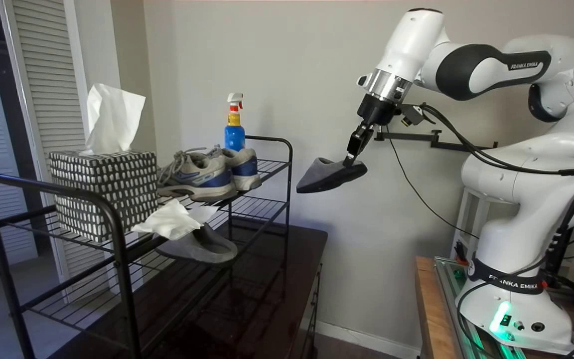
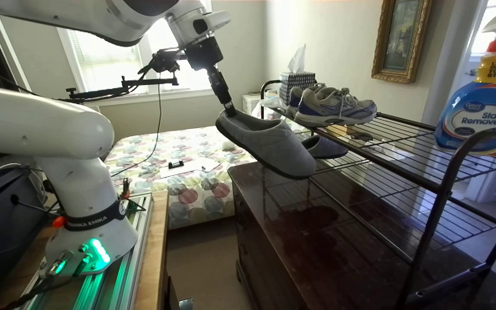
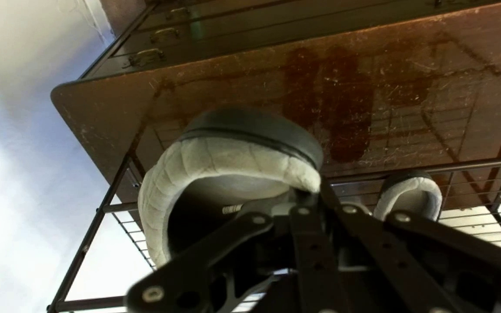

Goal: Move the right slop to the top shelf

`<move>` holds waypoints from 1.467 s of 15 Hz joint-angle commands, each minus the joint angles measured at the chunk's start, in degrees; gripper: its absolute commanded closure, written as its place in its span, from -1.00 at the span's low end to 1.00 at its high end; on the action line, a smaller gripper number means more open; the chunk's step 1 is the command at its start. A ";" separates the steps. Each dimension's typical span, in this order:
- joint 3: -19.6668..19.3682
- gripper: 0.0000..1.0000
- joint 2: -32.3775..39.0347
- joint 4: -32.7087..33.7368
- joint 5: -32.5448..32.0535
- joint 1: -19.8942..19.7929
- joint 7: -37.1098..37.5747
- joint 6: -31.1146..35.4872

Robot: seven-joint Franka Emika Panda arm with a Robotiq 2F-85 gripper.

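Note:
The right slop, a grey slip-on with a dark sole (image 1: 324, 185), hangs in the air with its toe pointing to the rack. My gripper (image 1: 350, 158) is shut on the rim of its heel; in an exterior view the gripper (image 2: 230, 110) comes down onto that rim from above. In the wrist view the slop (image 3: 233, 158) fills the middle, one finger inside its opening and the other outside. The top shelf, a black wire grid (image 2: 407, 144), lies beyond the slop's toe. Its grey mate (image 1: 202, 245) rests on the tier below.
Grey-and-blue sneakers (image 1: 200, 174), a patterned tissue box (image 1: 105, 194) and a blue spray bottle (image 2: 478, 99) occupy the top shelf. A tissue (image 1: 175, 219) overhangs its edge. The rack's end rails (image 1: 289, 164) rise above it. A dark dresser (image 2: 274, 206) supports the rack.

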 commanded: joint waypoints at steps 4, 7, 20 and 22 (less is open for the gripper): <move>-0.94 0.97 1.22 0.18 -15.93 1.15 7.94 7.11; -5.48 0.97 0.22 1.61 -23.58 3.77 9.45 10.44; -31.60 0.97 -2.90 16.86 -44.81 29.88 8.39 18.43; -32.86 0.97 -3.58 18.15 -47.03 31.59 10.00 17.95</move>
